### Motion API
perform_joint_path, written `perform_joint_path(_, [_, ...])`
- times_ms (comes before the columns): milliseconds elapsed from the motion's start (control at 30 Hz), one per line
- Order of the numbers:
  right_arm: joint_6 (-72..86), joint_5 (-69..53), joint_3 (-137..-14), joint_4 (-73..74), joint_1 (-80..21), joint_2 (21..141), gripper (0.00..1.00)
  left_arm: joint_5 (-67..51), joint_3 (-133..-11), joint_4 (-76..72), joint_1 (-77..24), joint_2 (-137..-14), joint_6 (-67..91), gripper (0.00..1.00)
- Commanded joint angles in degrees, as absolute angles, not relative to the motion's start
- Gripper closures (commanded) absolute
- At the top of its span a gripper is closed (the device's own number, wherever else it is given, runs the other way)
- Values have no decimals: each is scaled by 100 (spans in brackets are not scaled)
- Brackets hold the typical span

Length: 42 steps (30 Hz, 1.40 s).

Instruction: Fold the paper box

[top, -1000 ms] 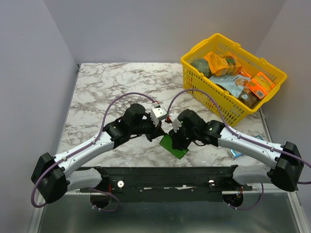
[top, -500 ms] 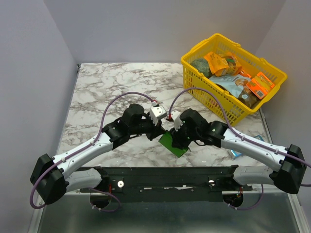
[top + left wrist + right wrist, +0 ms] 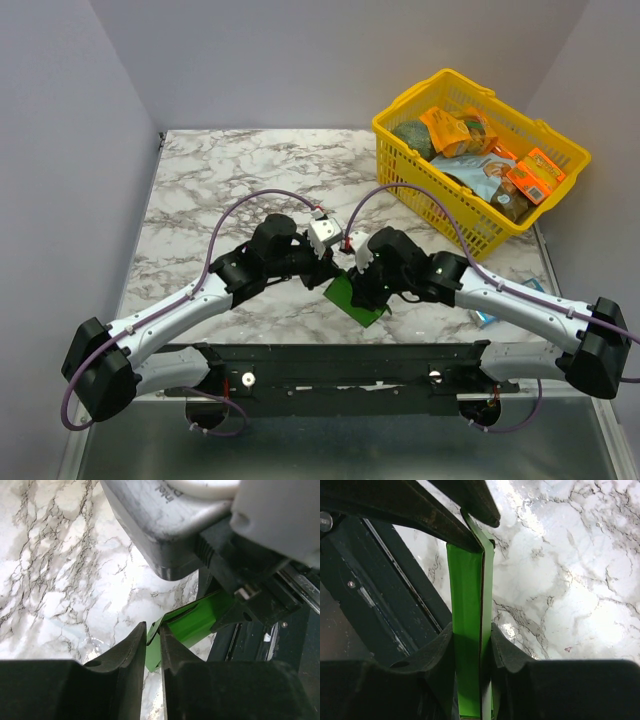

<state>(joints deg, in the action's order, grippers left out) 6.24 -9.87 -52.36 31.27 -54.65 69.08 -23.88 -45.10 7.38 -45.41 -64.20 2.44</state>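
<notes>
Work sits close in, just past the black mounting rail (image 3: pixel 330 372) at my near edge, where the paper box (image 3: pixel 352 297) hangs tilted over the marble table (image 3: pixel 200 190), a green carton already opened into shape, caught between my two wrists. I cannot tell whether its lower corner touches the marble. My right claw (image 3: pixel 470 632) is clenched on it: the card runs straight up between the two pads, a box body with a corner edge showing along its right side. My left claw (image 3: pixel 153 636) meets the end of the card away from the right one. Its fingers stand a sliver apart with the green edge between them, and I cannot tell whether they pinch it or merely flank it. I judge this a late fold, an end flap being worked on to close the box, with the walls already standing. The next move, as I read it, calls for my right claw to hold firm while the left takes a clean bite on a free flap and swings it over the crease. Thin card like this will likely buckle if squeezed off the line. Both forearms reach inward and low, elbows out, wrists close together nose to nose over the card. Beyond, at the far right, the yellow basket (image 3: pixel 430 205) of groceries sits well apart.
</notes>
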Motion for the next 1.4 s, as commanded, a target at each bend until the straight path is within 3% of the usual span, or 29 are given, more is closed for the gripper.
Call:
perform_joint_path(0, [650,-976,-5326,2927,-5563,6873,69,-2505,-4465,668,-4562,-6284,158,70])
perform_joint_path(133, [659,-958,-5326,2962,-5572,6908,69,-2523,-4412,659,-4561,-6188,106,63])
perform_joint_path(233, [677,-976,-5326,2953,-5581,6899,69,-2522,-4412,703,-4562,-6179,88,76])
perform_joint_path(500, [668,-1002,-5309,2979,-5590,6899,69,-2584,-4403,712,-4562,-6161,88,81])
perform_joint_path(667, [685,-915,-5309,2979,-5616,6917,69,-2610,-4395,659,-4553,-6144,123,93])
perform_joint_path(933, [800,-185,-5467,3146,-5687,7093,69,-2154,-4307,510,-4667,-6188,509,100])
perform_joint_path(1367, [1055,721,-5537,3208,-5757,7242,69,-1170,-3973,1,-5009,-6109,1643,100])
